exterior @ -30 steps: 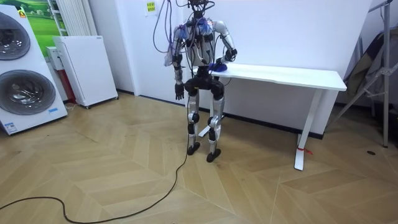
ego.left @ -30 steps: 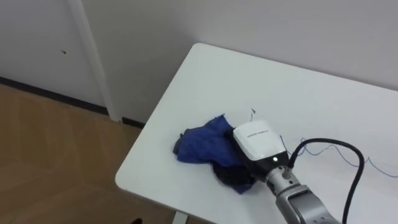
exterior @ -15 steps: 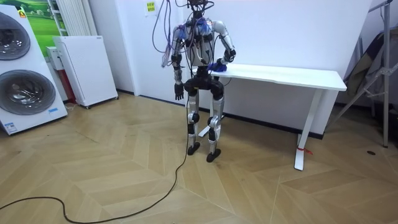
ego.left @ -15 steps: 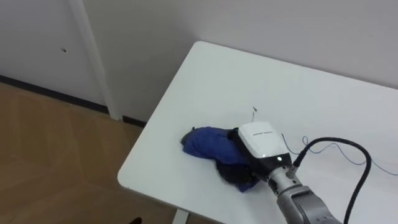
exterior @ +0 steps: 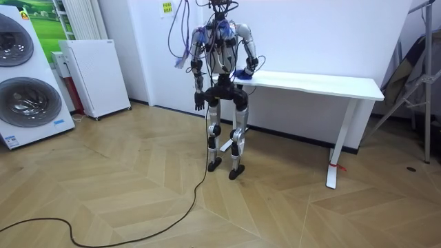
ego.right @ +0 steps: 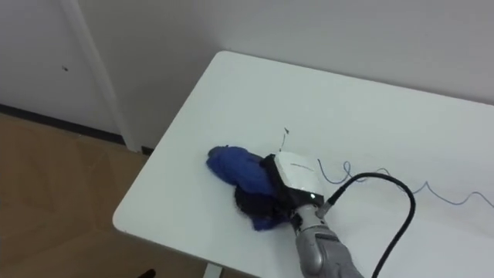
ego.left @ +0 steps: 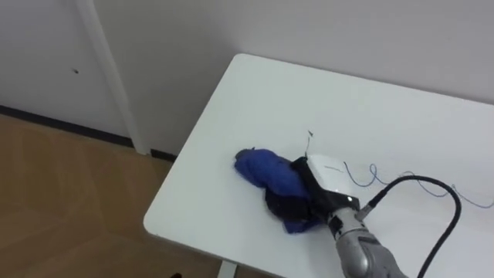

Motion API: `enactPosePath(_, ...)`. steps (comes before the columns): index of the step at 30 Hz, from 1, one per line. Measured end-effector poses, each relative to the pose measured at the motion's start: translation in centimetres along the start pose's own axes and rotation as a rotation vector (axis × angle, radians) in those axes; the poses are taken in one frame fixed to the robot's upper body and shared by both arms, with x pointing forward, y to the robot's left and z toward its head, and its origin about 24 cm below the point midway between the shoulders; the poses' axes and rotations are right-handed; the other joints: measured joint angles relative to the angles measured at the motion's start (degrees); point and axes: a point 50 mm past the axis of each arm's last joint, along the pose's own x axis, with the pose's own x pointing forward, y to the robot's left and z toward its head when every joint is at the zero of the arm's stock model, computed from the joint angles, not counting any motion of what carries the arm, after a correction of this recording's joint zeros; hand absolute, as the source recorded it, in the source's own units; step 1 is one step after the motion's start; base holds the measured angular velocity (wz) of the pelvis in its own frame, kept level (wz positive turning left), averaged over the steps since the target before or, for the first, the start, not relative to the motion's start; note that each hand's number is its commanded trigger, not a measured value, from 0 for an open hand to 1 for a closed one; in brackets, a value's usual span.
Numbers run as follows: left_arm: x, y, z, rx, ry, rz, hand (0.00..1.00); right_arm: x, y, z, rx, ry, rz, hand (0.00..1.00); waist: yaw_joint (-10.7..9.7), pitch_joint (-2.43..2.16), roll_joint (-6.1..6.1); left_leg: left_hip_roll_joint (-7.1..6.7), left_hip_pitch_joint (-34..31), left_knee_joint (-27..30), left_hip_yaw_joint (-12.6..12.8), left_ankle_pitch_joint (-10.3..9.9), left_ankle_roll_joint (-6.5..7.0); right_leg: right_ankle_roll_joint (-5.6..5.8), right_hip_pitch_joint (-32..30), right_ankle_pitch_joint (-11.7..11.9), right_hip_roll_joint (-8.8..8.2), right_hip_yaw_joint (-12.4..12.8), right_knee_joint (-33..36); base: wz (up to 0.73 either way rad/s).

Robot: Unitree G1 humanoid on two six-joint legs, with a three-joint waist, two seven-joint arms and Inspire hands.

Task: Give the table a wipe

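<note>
A blue cloth lies bunched up near the left front corner of the white table. My right hand rests on the cloth's right part, white back upward. Its dark fingers are curled into the folds and grip the cloth. In the right eye view the same cloth sticks out to the left of the right hand. In the room view I stand at the table's end on the room view's left, right hand on the tabletop. My left hand hangs at my side.
A thin blue squiggly line runs over the tabletop to the right of the hand. The table's front edge is close below the cloth. A wall stands behind the table. A washing machine and a white cabinet stand on the room view's left.
My right hand's fingers have curled in over the cloth. The cloth, spread loosely before, is gathered into a tighter lump under the hand, its left edge drawn to the right.
</note>
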Motion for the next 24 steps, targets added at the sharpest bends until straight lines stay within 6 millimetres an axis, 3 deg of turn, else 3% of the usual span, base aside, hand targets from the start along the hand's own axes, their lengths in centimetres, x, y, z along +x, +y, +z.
enactPosePath(3, -0.1, -0.1, -1.3, -0.048, 0.044, 0.0, 0.0, 0.6, -1.3, -2.7, 0.017, 0.121, -0.078, 1.0, -0.75, -0.08, -0.08, -0.36, -0.03, 0.19, -0.58, -0.01, 0.07, 0.08, 0.43, -0.11, -0.19, -0.11, -0.29, 0.14)
enactPosePath(6, -0.3, -0.4, -3.1, -0.088, 0.1, 0.001, 0.0, -0.3, -2.8, -7.1, 0.046, 0.308, -0.182, 1.0, -2.49, -0.55, -0.4, -1.3, 0.15, 0.21, -1.39, 0.38, 0.61, 0.55, 0.76, -0.92, -0.87, -0.1, -0.32, 0.3)
enactPosePath(9, -0.6, -0.1, -5.7, -0.125, 0.18, 0.007, 0.0, -2.8, -4.4, -12.7, 0.074, 0.54, -0.291, 1.0, -3.3, -1.04, -1.25, -1.84, 1.83, -1.02, -1.4, 0.6, 1.0, 1.15, 2.26, -1.3, -1.55, -0.09, -0.44, 0.1)
enactPosePath(12, -1.1, -0.1, -7.7, -0.176, 0.234, 0.017, 0.0, -4.6, -5.1, -15.5, 0.106, 0.679, -0.347, 1.0, -4.54, -1.14, -1.64, -1.84, 2.98, -1.12, -1.56, 0.23, 1.42, 1.39, 3.39, -1.45, -1.71, 0.09, -0.45, 0.01)
enactPosePath(14, -1.4, -0.2, -8.7, -0.216, 0.264, 0.024, 0.0, -6.4, -6.0, -17.6, 0.12, 0.787, -0.401, 1.0, -6.47, -1.18, -1.71, -1.97, 2.79, -0.79, -1.85, 0.04, 1.69, 1.45, 3.36, -1.43, -1.84, 0.06, -0.13, 0.08)
enactPosePath(20, -1.4, 0.7, -8.9, -0.261, 0.257, 0.054, 0.0, -10.2, -6.6, -20.5, 0.135, 0.933, -0.445, 1.0, -7.85, -1.44, -2.23, -1.76, 3.06, -0.74, -1.34, -0.06, 1.66, 1.5, 3.43, -1.38, -1.78, 0.13, 0.0, -0.04)
enactPosePath(24, -1.2, 0.8, -8.1, -0.256, 0.233, 0.052, 0.0, -10.7, -6.5, -20.7, 0.098, 0.939, -0.428, 1.0, -7.45, -1.43, -2.3, -1.74, 3.3, -0.6, -1.31, -0.16, 1.5, 1.5, 3.41, -1.38, -1.58, 1.58, 0.09, -0.1)
